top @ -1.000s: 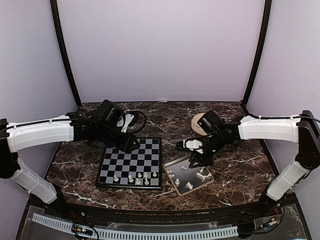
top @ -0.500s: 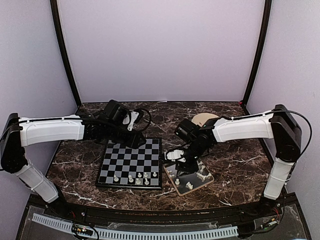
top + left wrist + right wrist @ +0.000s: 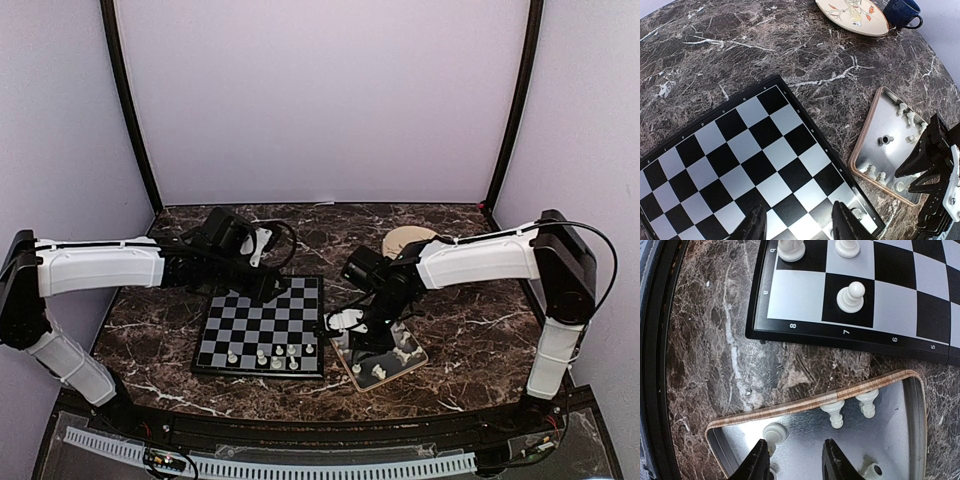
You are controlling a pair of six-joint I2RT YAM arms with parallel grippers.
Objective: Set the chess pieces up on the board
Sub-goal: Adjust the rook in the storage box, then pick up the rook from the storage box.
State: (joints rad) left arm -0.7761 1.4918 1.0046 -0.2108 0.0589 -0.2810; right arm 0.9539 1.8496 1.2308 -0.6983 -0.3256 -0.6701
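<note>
Hovering open right jaws, chess pieces [image 3: 835, 413] just ahead, inside tray [image 3: 810, 404]

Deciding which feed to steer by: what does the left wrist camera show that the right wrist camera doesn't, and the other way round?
Left wrist only: the painted plate and the dark blue cup beyond the board, plus the right end effector above the tray.

Right wrist only: a black edge strip at the left.

Both: the board, the metal tray with loose pieces in it, and the marble table.
</note>
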